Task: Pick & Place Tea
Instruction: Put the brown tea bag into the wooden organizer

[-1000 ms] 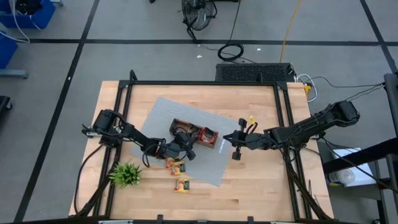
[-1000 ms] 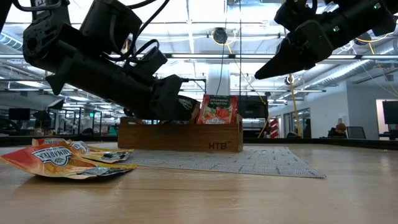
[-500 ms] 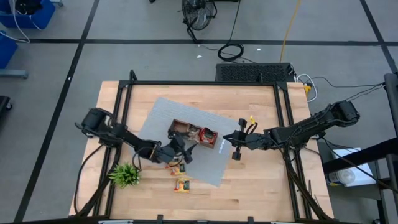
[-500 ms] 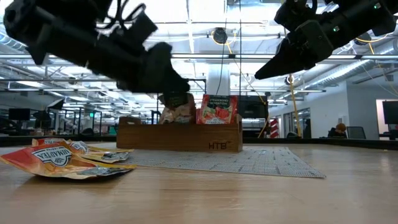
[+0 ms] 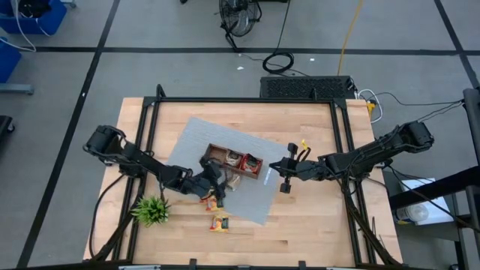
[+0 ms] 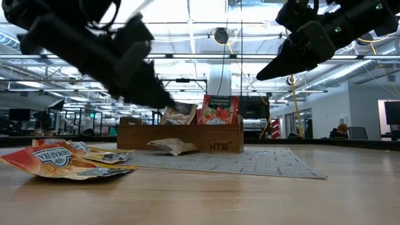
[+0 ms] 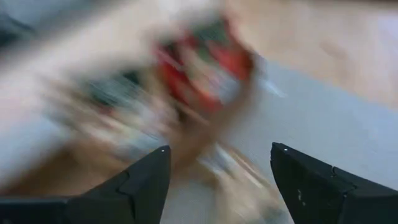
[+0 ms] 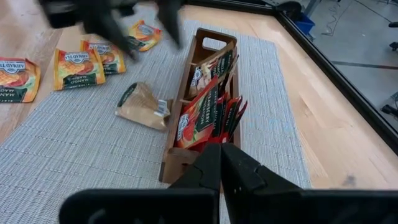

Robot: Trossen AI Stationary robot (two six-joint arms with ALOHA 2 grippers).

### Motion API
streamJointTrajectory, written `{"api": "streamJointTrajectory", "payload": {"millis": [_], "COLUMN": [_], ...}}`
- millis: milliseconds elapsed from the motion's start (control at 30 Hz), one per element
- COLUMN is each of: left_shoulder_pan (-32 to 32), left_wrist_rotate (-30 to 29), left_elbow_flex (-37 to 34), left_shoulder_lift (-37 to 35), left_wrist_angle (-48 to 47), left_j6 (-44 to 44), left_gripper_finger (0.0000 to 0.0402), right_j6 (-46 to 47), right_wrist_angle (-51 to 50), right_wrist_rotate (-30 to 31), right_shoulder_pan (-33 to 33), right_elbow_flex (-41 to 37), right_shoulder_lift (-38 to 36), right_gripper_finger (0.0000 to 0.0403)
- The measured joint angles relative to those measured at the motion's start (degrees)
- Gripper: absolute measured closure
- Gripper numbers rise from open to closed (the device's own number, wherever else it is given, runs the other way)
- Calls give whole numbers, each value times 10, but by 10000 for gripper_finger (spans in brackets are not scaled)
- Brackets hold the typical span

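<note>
Left claw (image 5: 211, 184) first: it has backed off from the wooden tray (image 5: 259, 172) toward the lower left of the high view. Its jaws stand apart with nothing between them, as far as my blurred wrist picture lets me see. A second ago it was down at the tray with a pale sachet. Now one pale sachet (image 6: 179, 114) stands in what looks like the middle compartment. Another, the fallen sachet (image 8: 142, 106), lies on the grey mat (image 8: 74, 162) just outside the tray's wall, where nothing lay before.

I judge that one packet slipped out on release, so this placement is only half good. That piece must be picked up again before I go for the orange sachets (image 8: 78, 68), which lie loose toward the upper left of the right wrist picture.

My right claw (image 8: 221, 155) hangs closed and empty to the right of the tray in the high view, waiting.

The fallen sachet lies flat but buckled. In the right wrist picture its longer line runs from upper left to lower right. Its dark-green end points away from the tray and its other end almost touches the wall. The standing pale one leans on edge beside the red sachets (image 8: 199, 121), which stand upright in the end compartment.
</note>
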Motion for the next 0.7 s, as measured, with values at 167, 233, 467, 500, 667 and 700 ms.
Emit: {"api": "streamJointTrajectory", "payload": {"millis": [167, 233, 467, 500, 667, 700], "left_shoulder_pan": [-3, -9, 0, 0, 20, 26], "left_wrist_rotate": [162, 147, 108, 115, 186, 197], "left_elbow_flex": [30, 69, 209, 223, 288, 300], "left_shoulder_lift": [23, 27, 55, 63, 107, 119], "left_wrist_angle": [-43, -128, -376, -397, -450, -466], "left_j6": [-34, -36, -48, -39, -8, -14], "left_gripper_finger": [132, 136, 162, 165, 165, 160], "right_j6": [-2, -2, -2, -1, 5, 7], "right_wrist_angle": [2, 6, 12, 12, 10, 8], "right_wrist_rotate": [0, 0, 0, 0, 0, 0], "right_shoulder_pan": [0, 0, 0, 0, 0, 0], "right_elbow_flex": [0, 0, 0, 0, 0, 0], "right_shoulder_lift": [0, 0, 0, 0, 0, 0], "right_gripper_finger": [403, 403, 403, 403, 403, 403]}}
